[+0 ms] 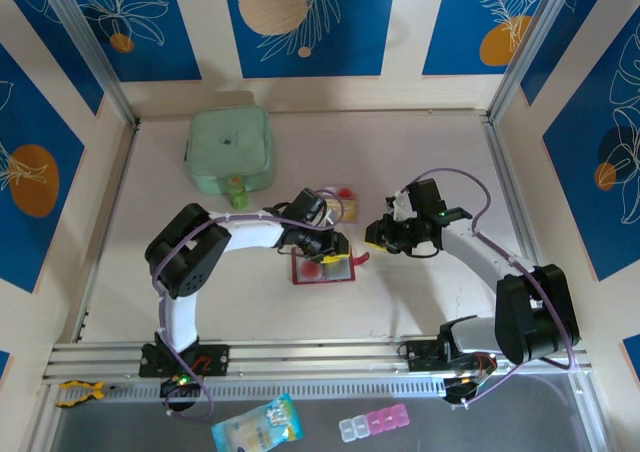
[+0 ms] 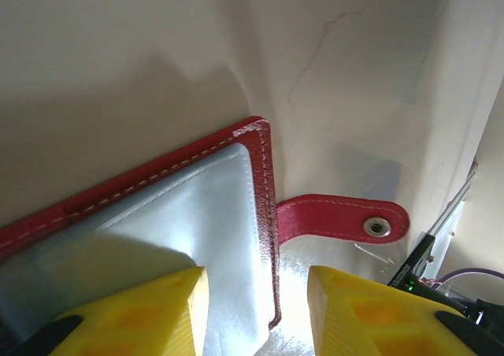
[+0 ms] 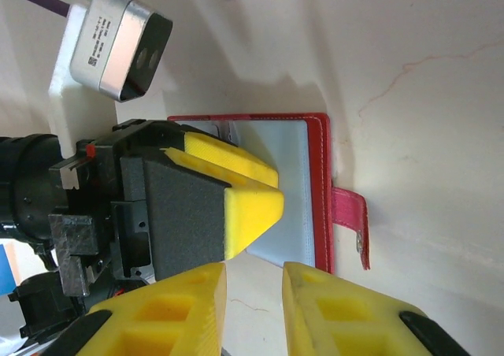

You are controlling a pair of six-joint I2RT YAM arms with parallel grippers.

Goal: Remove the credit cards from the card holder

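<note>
The card holder (image 1: 322, 270) lies open on the table, dark red with pale grey sleeves (image 2: 197, 214) facing up and its snap tab (image 2: 339, 218) sticking out to the right. My left gripper (image 1: 335, 244) is low over it and open. One yellow finger (image 2: 150, 309) hovers above the sleeves, and the holder's stitched edge runs between the two fingers (image 2: 256, 281). My right gripper (image 1: 372, 237) hovers just right of the holder (image 3: 319, 175), open by a narrow gap (image 3: 253, 273) with bare table between the fingers. A few credit cards (image 1: 342, 193) lie just behind the left gripper.
A mint-green square pouch (image 1: 230, 150) sits at the back left. White walls close off the table's sides and back. An aluminium rail (image 1: 320, 357) runs along the near edge, with a blue packet (image 1: 257, 424) and a pill box (image 1: 373, 424) beyond it.
</note>
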